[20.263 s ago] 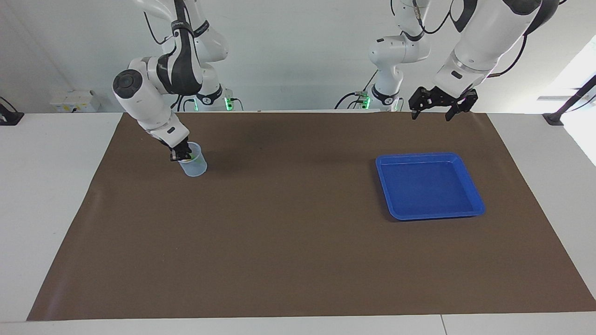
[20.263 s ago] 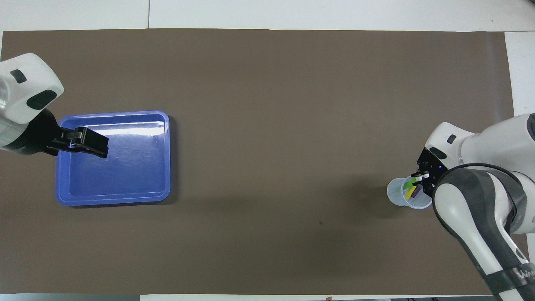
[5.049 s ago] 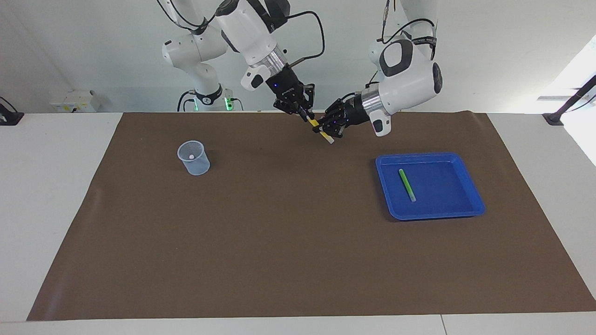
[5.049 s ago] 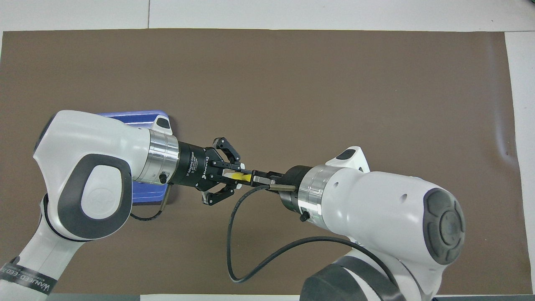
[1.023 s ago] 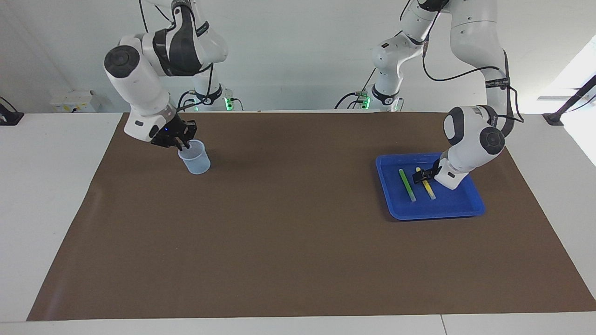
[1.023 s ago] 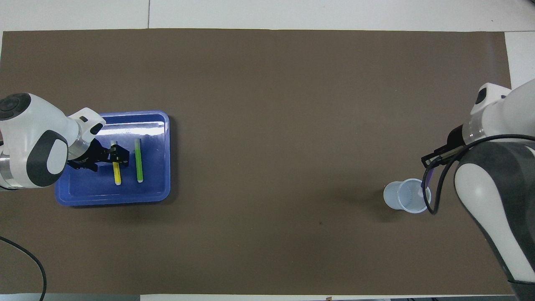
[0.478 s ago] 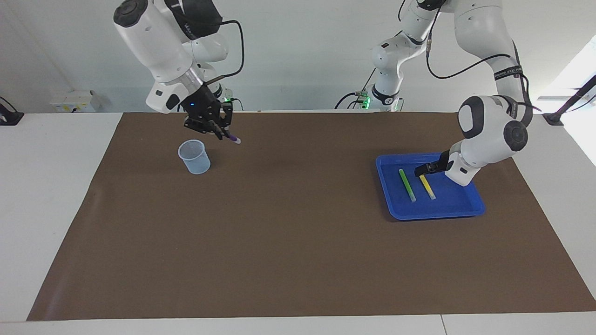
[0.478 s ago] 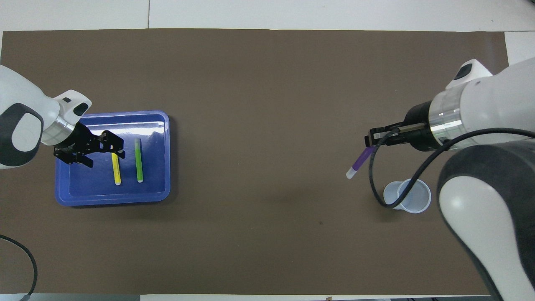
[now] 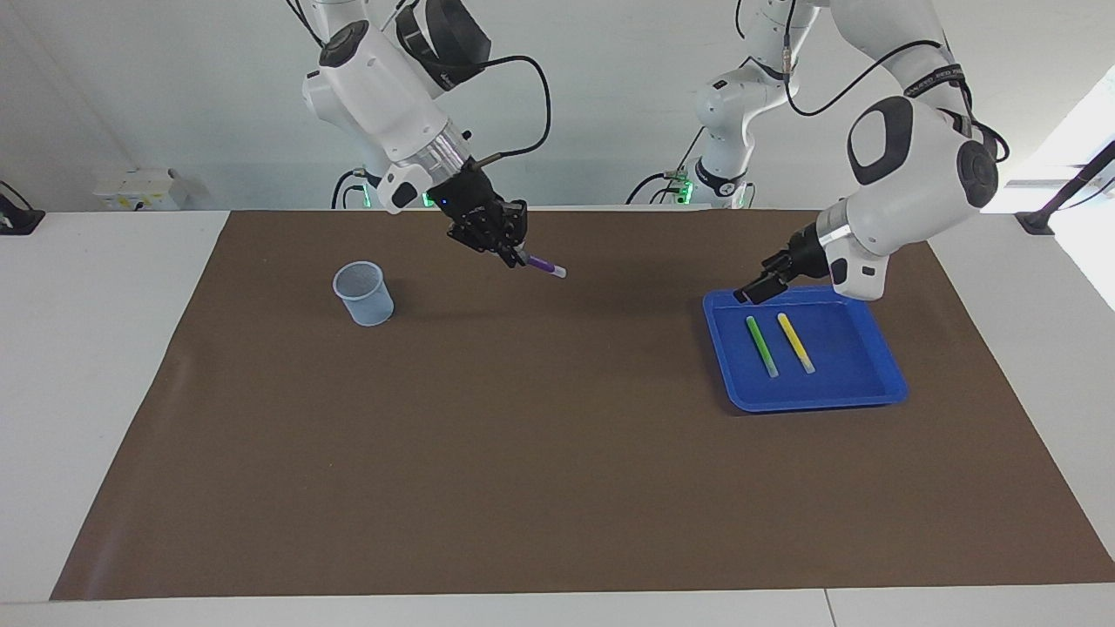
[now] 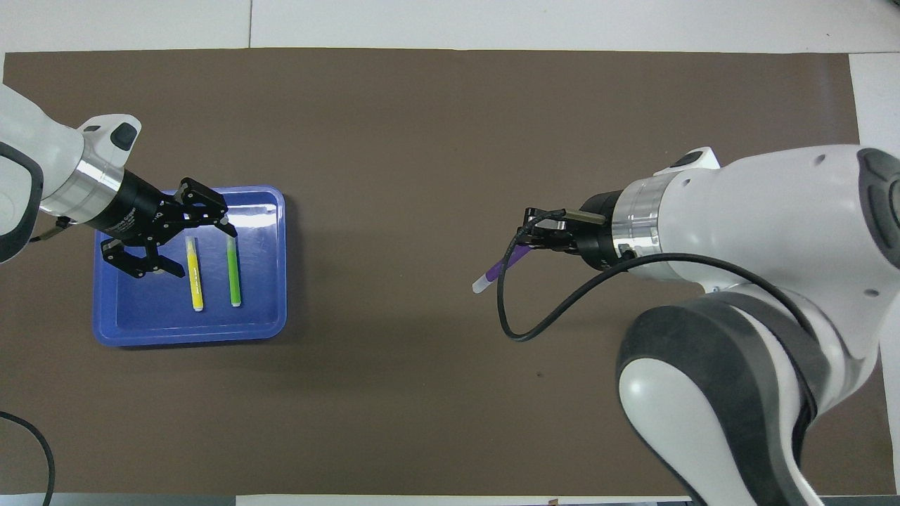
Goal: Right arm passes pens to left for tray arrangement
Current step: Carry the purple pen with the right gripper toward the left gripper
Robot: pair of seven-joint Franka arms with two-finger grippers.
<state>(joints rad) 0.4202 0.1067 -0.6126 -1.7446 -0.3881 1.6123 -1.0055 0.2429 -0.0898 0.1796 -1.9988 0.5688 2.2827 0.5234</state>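
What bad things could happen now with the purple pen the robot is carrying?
1. The right gripper pinches the purple pen only at one end, high over the brown mat; it might slip out and roll.
2. The left gripper is open above the blue tray; a missed grab at handover could drop the pen.

Right end effector (image 9: 514, 252) clamped shut, raised mid-table; left end effector (image 10: 191, 239) spread wide, tilted downward.

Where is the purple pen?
The slim purple marker pen is in the right gripper, up over the brown mat between the clear plastic cup and the blue tray.
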